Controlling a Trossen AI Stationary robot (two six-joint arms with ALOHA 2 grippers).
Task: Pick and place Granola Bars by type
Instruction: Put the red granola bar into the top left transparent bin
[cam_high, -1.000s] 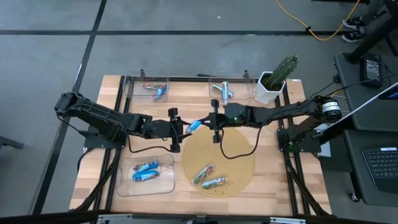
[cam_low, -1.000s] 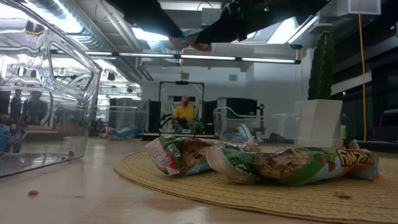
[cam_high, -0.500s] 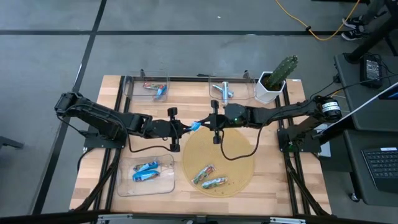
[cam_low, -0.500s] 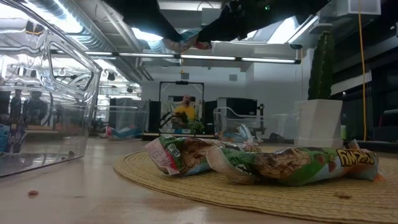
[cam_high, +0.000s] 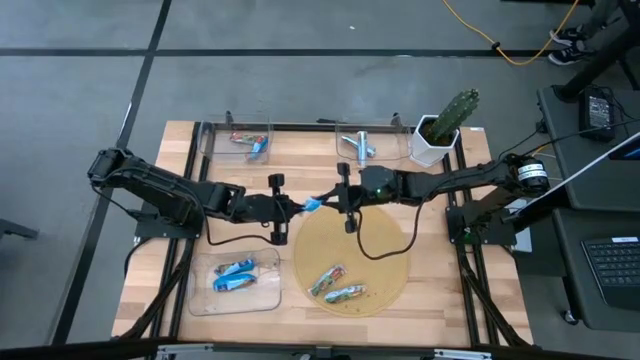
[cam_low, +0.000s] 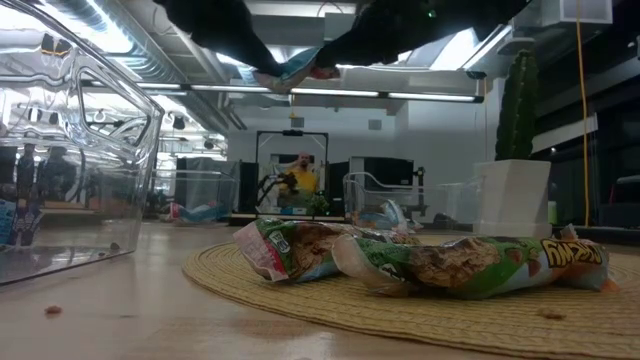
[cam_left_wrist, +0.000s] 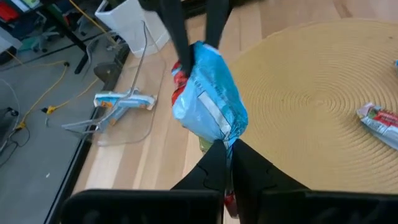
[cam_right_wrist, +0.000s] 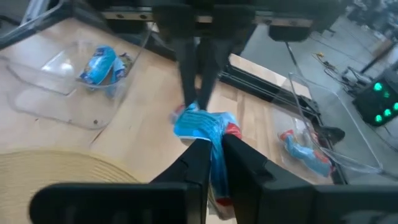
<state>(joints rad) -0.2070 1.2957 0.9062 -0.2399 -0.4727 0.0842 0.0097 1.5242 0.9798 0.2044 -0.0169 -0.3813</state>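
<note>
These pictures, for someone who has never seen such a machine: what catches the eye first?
Two dark arms meet above the table's middle, the left gripper and right gripper both pinching one blue bar in mid-air. Below them, two green-wrapped bars lie on a round woven mat, and a potted cactus stands at the far right corner.

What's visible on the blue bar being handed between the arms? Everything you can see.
The blue bar is a crinkled, shiny foil wrapper, bright blue with a white panel and red at one end. It hangs in mid-air above the wooden table, at the round woven mat's edge, touching neither. The left gripper is shut on one end; the right gripper pinches the other, its fingers slightly apart.
</note>
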